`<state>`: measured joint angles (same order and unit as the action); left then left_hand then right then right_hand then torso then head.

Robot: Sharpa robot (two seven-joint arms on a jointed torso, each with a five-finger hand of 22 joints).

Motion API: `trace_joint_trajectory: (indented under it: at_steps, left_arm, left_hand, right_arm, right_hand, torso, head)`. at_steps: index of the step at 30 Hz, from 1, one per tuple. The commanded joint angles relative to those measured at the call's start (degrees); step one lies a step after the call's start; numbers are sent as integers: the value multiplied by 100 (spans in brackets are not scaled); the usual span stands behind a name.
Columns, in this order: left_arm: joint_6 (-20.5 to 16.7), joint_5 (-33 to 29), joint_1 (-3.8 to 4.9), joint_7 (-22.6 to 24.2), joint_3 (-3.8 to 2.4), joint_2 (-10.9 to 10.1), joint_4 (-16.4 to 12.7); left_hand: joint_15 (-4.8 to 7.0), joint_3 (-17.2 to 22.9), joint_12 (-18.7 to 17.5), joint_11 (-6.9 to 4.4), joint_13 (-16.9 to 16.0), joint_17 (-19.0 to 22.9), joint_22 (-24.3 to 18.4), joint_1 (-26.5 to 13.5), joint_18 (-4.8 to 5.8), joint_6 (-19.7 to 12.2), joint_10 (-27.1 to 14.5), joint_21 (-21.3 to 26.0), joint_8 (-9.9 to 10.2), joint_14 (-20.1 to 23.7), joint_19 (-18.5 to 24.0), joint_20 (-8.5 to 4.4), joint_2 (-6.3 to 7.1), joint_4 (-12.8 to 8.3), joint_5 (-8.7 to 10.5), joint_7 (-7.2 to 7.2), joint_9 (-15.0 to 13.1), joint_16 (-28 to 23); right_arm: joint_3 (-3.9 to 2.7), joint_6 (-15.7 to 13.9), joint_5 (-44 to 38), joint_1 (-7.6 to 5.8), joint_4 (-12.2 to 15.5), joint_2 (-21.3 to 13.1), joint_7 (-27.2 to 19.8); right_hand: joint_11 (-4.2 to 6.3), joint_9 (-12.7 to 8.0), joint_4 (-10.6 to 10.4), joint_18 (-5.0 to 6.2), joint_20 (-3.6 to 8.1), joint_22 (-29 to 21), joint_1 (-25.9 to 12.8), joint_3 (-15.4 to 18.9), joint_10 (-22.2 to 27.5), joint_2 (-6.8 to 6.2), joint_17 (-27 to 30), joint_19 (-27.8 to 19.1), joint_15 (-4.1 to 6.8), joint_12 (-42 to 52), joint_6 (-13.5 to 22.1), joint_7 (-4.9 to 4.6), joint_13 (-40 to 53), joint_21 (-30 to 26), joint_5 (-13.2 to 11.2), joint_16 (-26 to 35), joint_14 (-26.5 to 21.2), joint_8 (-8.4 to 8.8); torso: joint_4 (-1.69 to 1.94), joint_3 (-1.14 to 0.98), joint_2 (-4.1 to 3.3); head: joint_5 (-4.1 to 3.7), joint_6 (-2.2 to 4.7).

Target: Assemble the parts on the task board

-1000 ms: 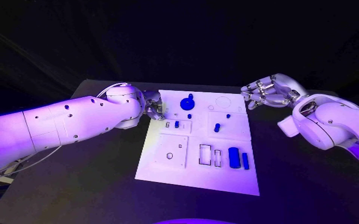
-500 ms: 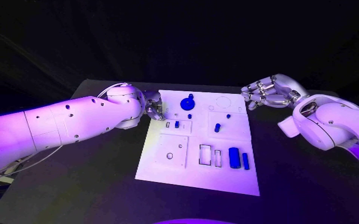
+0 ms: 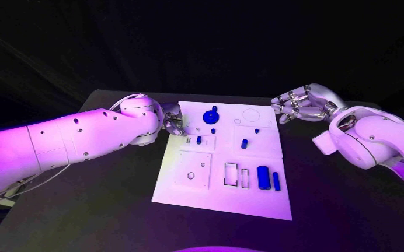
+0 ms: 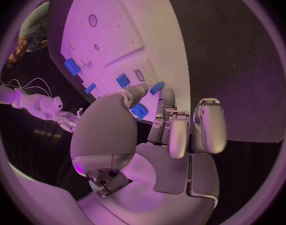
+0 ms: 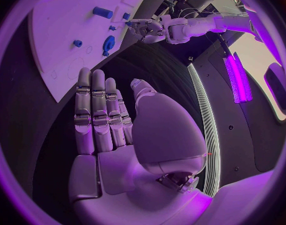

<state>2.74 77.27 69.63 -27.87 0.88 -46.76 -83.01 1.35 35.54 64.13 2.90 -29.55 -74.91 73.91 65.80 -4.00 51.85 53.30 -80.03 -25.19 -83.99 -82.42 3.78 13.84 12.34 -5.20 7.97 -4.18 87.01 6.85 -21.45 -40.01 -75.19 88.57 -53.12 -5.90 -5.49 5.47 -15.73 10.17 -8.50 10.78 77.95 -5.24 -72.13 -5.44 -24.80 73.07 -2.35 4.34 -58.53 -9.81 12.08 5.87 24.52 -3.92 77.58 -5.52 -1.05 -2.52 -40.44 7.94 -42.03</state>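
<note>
The left robot hand [image 3: 173, 118], empty with fingers apart, hangs at the task board's [image 3: 220, 191] upper-left edge. The right robot hand [image 3: 301, 105], likewise empty and spread, hovers off its upper-right corner over bare dark surface [image 3: 337, 205].

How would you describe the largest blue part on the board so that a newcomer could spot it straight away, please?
Start at the white task board in the middle of the black table and go to its far edge. Between the two hands sits the round blue part, roughly midway across the board. It is a broad disc with a small nub, while its blue neighbours are small pegs or long bars.
</note>
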Motion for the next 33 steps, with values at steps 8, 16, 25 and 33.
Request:
trace_joint_trajectory:
  at_steps: [8, 16, 25, 33]
  left_arm:
    - [-4, 39, 8, -61, -15, -84, -26]
    - [48, 55, 23, -77, -27, -107, -21]
    - [83, 35, 26, -17, -28, -114, -38]
    - [102, -5, 26, 25, -31, -138, -62]
  left_hand:
    - [-78, -263, 81, 65, -30, -1134, -8, 20, 23, -88, -21, 39, 10, -448, 14, 76, 54, 109, 6, 18, 22, -30]
    - [-80, -317, 89, 67, -34, -1134, -5, 30, 23, -94, -29, 37, 4, -448, 12, 80, 51, 137, 4, 18, 23, -31]
    - [-86, -526, 118, 69, -46, -1125, -11, 68, 21, -106, -51, 43, -19, -443, 17, 85, 60, 229, 5, 17, 24, -39]
    - [-86, -702, 137, 69, -54, -1112, -23, 140, 19, -116, -71, 52, -38, -436, 25, 88, 50, 290, 1, 16, 25, -51]
  right_arm:
    - [-1, 47, -6, 6, -7, 7, 11]
    - [-1, 47, -6, 7, -4, 10, 14]
    - [-1, 52, -6, 7, 0, 10, 14]
    - [-1, 56, -6, 7, 2, 9, 13]
  right_hand:
    - [-38, 9, -20, 38, -10, -12, -64, 25, 8, 12, 6, 24, -14, 13, 32, -23, 9, -28, 38, 4, 16, 24]
    - [-38, 9, -20, 38, -10, -12, -64, 25, 8, 12, 6, 24, -14, 13, 32, -23, 9, -28, 38, 4, 16, 24]
    - [-38, 9, -20, 38, -10, -12, -64, 25, 8, 12, 6, 24, -14, 13, 32, -23, 9, -28, 38, 4, 16, 24]
    - [-38, 9, -20, 38, -10, -12, -64, 25, 8, 12, 6, 24, -14, 13, 32, -23, 9, -28, 38, 4, 16, 24]
  torso:
    - [1, -3, 4]
    - [-1, 0, 1]
    - [2, -2, 2]
    - [0, 0, 1]
  head:
    - [4, -14]
    - [14, -10]
    - [18, -16]
    - [13, -16]
